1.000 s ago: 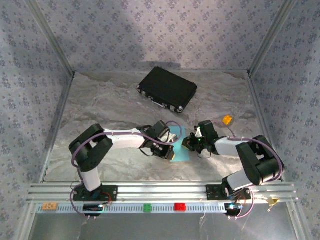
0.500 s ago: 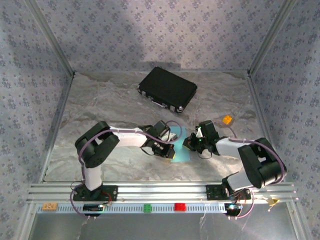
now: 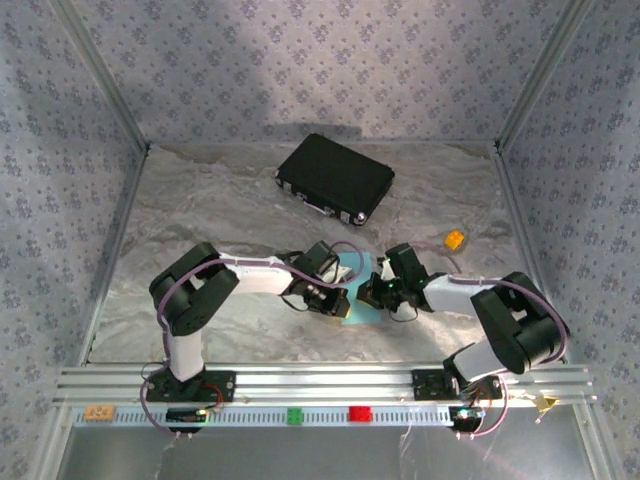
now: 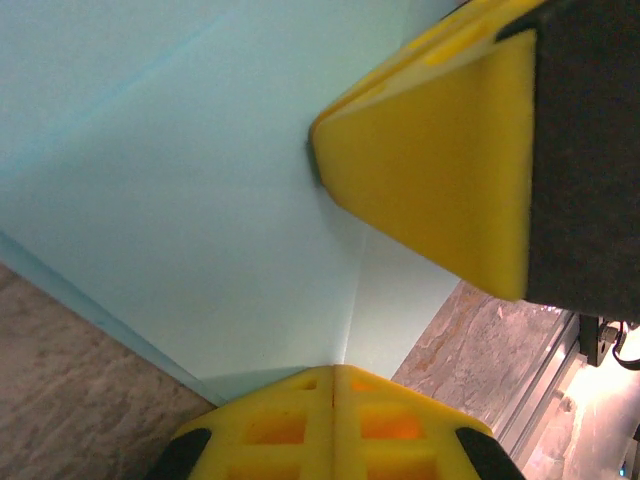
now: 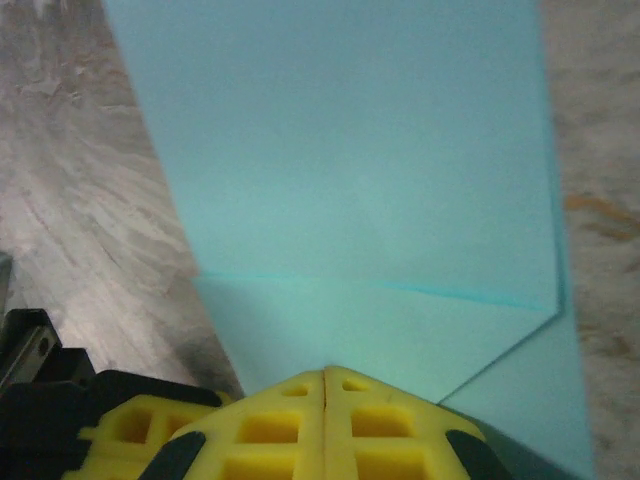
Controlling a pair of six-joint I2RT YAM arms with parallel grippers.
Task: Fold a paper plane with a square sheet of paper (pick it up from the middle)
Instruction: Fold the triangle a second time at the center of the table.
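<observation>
Top external: closed left gripper [image 3: 338,303], closed right gripper [image 3: 369,297] crowd paper [image 3: 361,314]; black case [image 3: 335,178] beyond

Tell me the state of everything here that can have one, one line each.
paper: lying on the table, partly folded, with a creased flap by the right gripper
left gripper: shut, tips at the paper
right gripper: shut, tips at the paper
case: closed, lying flat

Table as I view it: grey marbled table [image 3: 200,210] carrying a black hard case [image 3: 335,178] far centre, a small orange block [image 3: 454,239] right, and a light blue sheet of paper [image 3: 359,312] near centre.
</observation>
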